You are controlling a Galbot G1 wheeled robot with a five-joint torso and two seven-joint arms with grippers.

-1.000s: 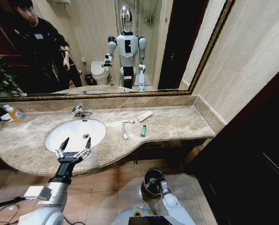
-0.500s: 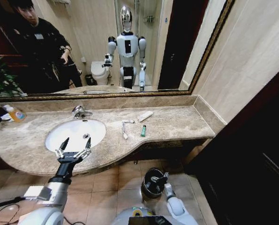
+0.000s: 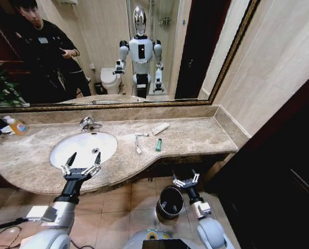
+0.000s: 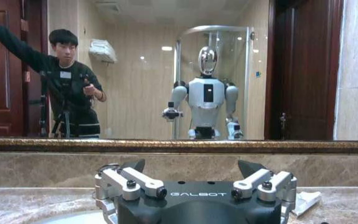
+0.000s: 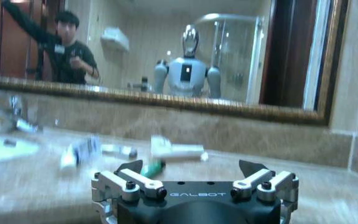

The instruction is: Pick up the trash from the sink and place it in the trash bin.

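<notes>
Right gripper (image 3: 186, 180), lower centre, fingers spread, empty, just right of the trash bin (image 3: 170, 202). Left gripper (image 3: 81, 167), lower left, spread wide over the sink (image 3: 66, 155) rim. Trash on counter mid-frame: green tube (image 3: 158, 144), toothbrush (image 3: 138, 146), packet (image 3: 161, 128). Risk: long reach nudges light items floorward.

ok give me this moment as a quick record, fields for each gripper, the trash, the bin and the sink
left gripper: jaws open, over the counter's front edge by the sink
right gripper: jaws open, empty, in front of the counter edge, beside the bin
trash: green tube, toothbrush, white packet and short white stick, all on the counter right of the basin
trash bin: on the floor under the counter, upright
sink: white basin, no trash seen in it
</notes>
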